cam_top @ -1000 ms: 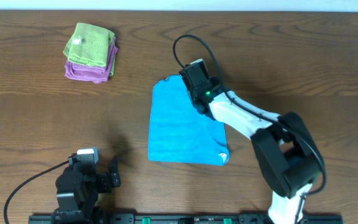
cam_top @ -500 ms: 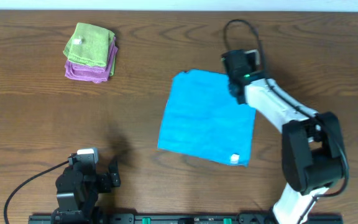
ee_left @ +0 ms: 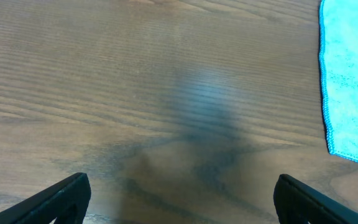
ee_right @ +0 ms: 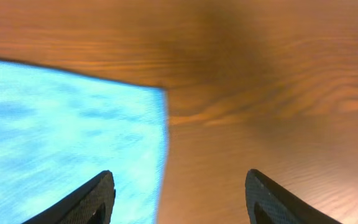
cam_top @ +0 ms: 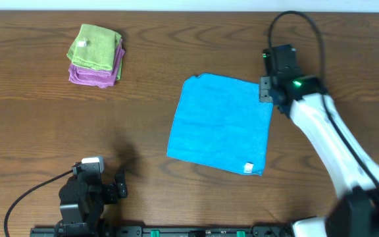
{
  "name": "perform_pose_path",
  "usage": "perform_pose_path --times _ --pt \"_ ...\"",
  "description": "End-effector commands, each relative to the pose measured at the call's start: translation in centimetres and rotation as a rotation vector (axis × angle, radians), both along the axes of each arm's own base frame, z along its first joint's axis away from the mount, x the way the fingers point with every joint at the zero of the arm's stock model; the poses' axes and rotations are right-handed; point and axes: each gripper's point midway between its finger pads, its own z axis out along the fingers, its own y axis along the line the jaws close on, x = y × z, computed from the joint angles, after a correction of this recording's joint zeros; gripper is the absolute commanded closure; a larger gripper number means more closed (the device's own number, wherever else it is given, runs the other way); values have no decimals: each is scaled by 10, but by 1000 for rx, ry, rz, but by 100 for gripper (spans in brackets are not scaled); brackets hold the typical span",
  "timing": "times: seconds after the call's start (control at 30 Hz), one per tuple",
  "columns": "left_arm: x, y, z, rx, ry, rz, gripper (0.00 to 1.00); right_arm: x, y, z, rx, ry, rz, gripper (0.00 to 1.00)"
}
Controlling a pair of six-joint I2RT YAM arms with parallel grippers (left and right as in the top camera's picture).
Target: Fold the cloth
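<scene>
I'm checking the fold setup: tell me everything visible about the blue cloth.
The cloth is bright sky-blue, soft towel-like fabric with a stitched hem. It is spread flat, roughly rectangular and slightly skewed, on the wooden table. A small white tag sits at its near right corner. The right pincer hovers open by the far right corner; nothing grips it.

The cloth is seen spread flat on the wooden tabletop, right of centre, with a small white tag at its near right corner. The right gripper is positioned at the cloth's far right corner; it is not touching the cloth. The left gripper is seen by the near left edge, well apart from the cloth. A folded green cloth is stacked on a purple cloth at the far left.
</scene>
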Motion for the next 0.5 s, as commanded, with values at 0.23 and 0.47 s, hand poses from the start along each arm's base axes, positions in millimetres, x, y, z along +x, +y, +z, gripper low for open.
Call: perform_pose_path --times 0.23,0.47 --pt "16 -49 49 -273 -173 -170 5 -89 27 53 330 -14 116 36" --pt "21 -61 96 -356 -131 -212 5 -139 12 17 438 -23 37 30"
